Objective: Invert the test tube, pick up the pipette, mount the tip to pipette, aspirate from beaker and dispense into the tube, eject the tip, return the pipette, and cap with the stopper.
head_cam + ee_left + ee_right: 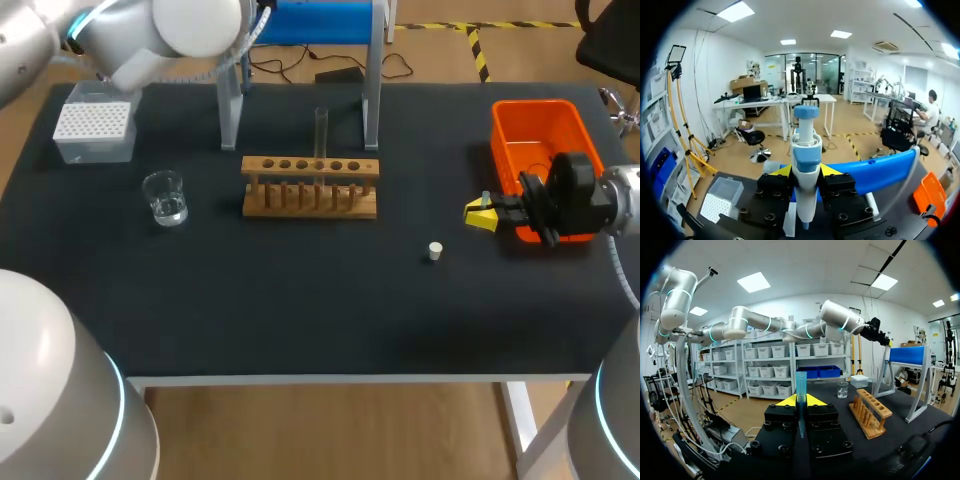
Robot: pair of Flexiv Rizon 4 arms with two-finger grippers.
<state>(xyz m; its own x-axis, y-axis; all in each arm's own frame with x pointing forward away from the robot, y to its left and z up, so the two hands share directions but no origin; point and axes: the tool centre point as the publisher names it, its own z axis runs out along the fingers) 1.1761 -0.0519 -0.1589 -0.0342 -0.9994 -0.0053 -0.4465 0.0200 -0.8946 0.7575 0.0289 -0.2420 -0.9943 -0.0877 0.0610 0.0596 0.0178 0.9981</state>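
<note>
My left gripper [806, 172] is shut on the blue-and-white pipette [806, 150], with the blue stand bar [875, 172] just behind it; in the head view my left arm hides this gripper. Beside the orange bin, my right gripper [483, 213] is shut on a blue pipette tip [800, 390], held upright with its wide end up. A clear test tube [321, 130] stands in the wooden rack [310, 190]. The beaker [165, 197] with water sits left of the rack. A white stopper [434, 251] lies on the mat, near my right gripper.
The white tip box [95, 125] stands at the back left. An orange bin [545, 130] is at the right edge. The stand's grey legs [230, 110] rise just behind the rack.
</note>
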